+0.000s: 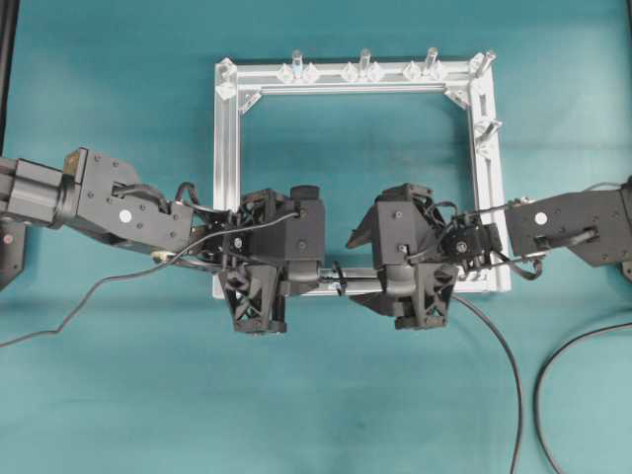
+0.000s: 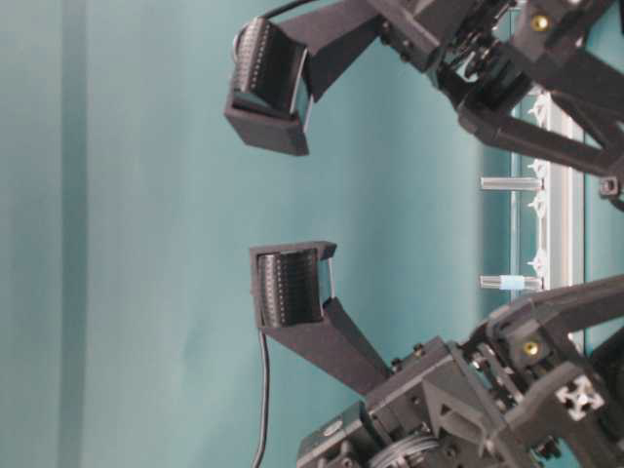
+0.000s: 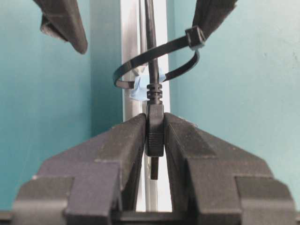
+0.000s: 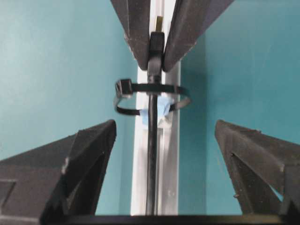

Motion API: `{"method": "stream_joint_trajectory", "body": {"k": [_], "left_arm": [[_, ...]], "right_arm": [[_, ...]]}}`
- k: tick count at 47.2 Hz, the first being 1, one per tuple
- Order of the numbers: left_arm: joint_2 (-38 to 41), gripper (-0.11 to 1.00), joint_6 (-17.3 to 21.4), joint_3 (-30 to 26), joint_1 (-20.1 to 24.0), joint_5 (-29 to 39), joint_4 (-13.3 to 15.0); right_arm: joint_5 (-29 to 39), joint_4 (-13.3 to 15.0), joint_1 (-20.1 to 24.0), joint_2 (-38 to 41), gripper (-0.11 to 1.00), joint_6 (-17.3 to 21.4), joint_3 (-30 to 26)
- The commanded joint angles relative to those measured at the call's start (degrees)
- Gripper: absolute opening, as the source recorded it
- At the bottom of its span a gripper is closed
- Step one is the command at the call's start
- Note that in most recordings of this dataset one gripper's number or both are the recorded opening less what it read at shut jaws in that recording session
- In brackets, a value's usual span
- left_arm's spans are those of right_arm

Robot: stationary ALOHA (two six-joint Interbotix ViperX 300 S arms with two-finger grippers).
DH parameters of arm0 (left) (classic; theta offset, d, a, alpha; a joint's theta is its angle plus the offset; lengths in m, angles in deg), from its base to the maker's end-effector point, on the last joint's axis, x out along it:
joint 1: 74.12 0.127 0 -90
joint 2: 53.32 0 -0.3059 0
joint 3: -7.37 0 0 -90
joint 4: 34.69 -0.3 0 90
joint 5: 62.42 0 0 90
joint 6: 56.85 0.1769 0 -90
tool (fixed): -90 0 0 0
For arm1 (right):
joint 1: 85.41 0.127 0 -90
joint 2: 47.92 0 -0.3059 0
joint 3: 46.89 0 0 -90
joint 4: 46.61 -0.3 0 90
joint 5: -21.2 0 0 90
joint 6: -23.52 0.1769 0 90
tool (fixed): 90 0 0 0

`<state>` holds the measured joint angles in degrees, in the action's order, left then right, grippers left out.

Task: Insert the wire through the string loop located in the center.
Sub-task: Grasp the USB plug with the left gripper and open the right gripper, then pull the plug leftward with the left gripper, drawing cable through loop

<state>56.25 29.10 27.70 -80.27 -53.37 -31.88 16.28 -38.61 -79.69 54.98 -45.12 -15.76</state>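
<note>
The wire (image 3: 151, 56) runs straight along the aluminium rail (image 3: 129, 56) at the near side of the frame (image 1: 227, 178), and it already passes through the loop (image 3: 157, 61), which stands on its pale blue base (image 3: 140, 89) on that rail, midway between the two arms. From the left wrist view the left gripper (image 3: 154, 136) is clamped on the wire's plug (image 3: 154, 131), its pads pressed against both sides of the black housing, with the cable leading away from it through the ring toward the other arm. From the right wrist view the same plug (image 4: 156, 44) sits pinched on the far side of the loop (image 4: 150, 96), its metal tip pointing away, and the cable comes down the middle of the picture between the right gripper's fingers (image 4: 84, 154). The right gripper (image 4: 161, 154) stands wide apart and holds nothing; the wire lies in the gap between its jaws, touching neither as far as I can see. So the wire's long axis lines up with the rail and with the line joining the two grippers, and the plug end belongs to the left arm while the trailing length lies nearest the right. To my eye the threading is essentially done. Whatever comes next, I'd guess, turns on pulling along that same axis, since a sideways tug could drag the ring over.
</note>
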Motion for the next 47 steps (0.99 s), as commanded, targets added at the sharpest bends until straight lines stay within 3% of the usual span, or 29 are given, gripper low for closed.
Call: {"method": "stream_joint_trajectory", "body": {"k": [1, 20, 47], "left_arm": [[-1.05, 0.16, 0.35, -0.53, -0.09, -0.09, -0.18], [-1.76, 0.16, 0.35, -0.09, 0.09, 0.62, -0.18], [-7.03, 0.16, 0.00, 5.27, 0.26, 2.90, -0.18]], "right_arm": [[-0.09, 0.09, 0.09, -2.55, 0.88, 0.18, 0.18], [3.52, 0.09, 0.09, -10.37, 0.88, 0.26, 4.92], [4.31, 0.09, 0.09, -11.51, 0.88, 0.26, 6.15]]}}
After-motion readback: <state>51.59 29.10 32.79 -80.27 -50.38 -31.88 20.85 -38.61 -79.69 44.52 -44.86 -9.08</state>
